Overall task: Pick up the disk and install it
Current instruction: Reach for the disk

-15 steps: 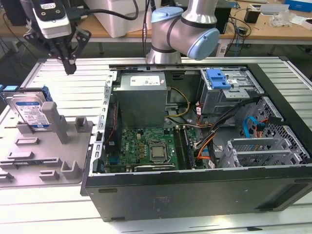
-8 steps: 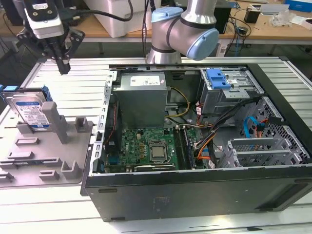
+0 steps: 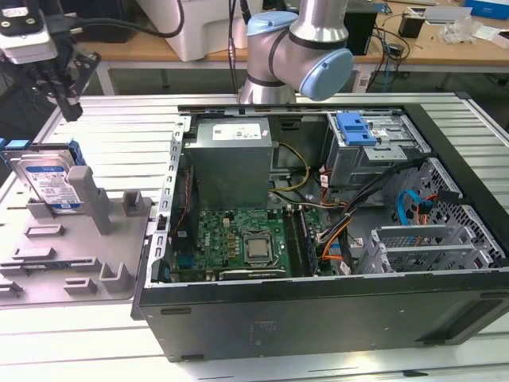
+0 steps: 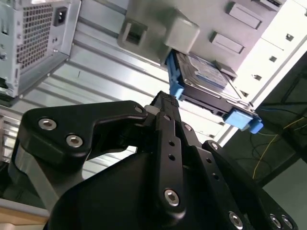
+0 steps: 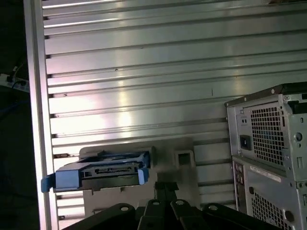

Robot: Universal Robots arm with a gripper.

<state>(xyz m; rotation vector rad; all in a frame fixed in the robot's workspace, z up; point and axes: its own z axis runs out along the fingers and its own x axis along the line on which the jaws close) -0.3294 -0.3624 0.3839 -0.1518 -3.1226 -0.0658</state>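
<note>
The disk stands on edge in a grey holder at the exterior view's left, its white-and-blue label facing forward and a blue frame around its edges. My gripper hangs above and a little behind it, apart from it, with its black fingers closed together and nothing between them. In the second wrist view the gripper points toward the disk across a short gap. The first wrist view has the gripper beside the disk in its holder.
An open computer case lies to the exterior view's right of the holder, with a motherboard, power supply, cables and a drive cage holding a blue carrier. The ribbed metal table lies beneath. A cluttered bench stands behind.
</note>
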